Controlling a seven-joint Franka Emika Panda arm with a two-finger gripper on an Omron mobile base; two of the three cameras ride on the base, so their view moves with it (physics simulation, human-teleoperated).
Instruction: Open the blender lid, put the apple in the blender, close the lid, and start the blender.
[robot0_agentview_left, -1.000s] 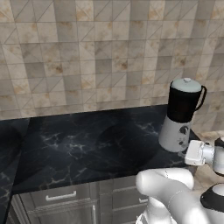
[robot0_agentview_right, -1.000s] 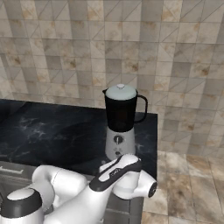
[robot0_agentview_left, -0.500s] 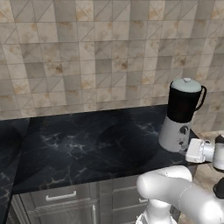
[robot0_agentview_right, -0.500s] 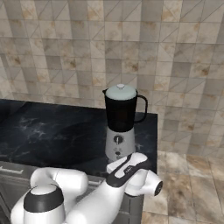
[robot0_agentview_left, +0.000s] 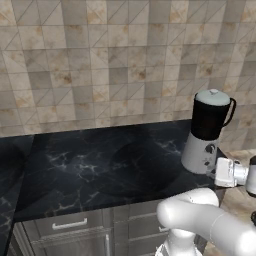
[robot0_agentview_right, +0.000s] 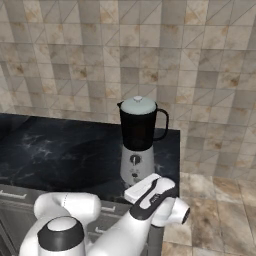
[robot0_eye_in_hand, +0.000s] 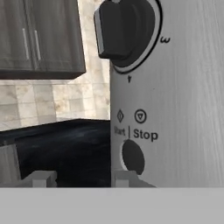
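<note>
Blender (robot0_agentview_right: 138, 145) on counter (robot0_agentview_left: 100, 165) | blender lid (robot0_agentview_right: 138, 104) on jar, contents hidden | tool (robot0_eye_in_hand: 78, 178) state unclear

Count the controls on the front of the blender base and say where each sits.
2. A black dial sits high on the blender base; a round dark Start/Stop button sits lower, under its label. Others may be hidden.

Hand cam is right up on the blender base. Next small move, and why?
Probably ease the end effector forward and slightly toward the round dark button under the Start | Stop label on the blender, to press it. One fingertip sits just below that button in the hand view, and the blender lid is seated on the jar, so starting looks like what is left.
</note>
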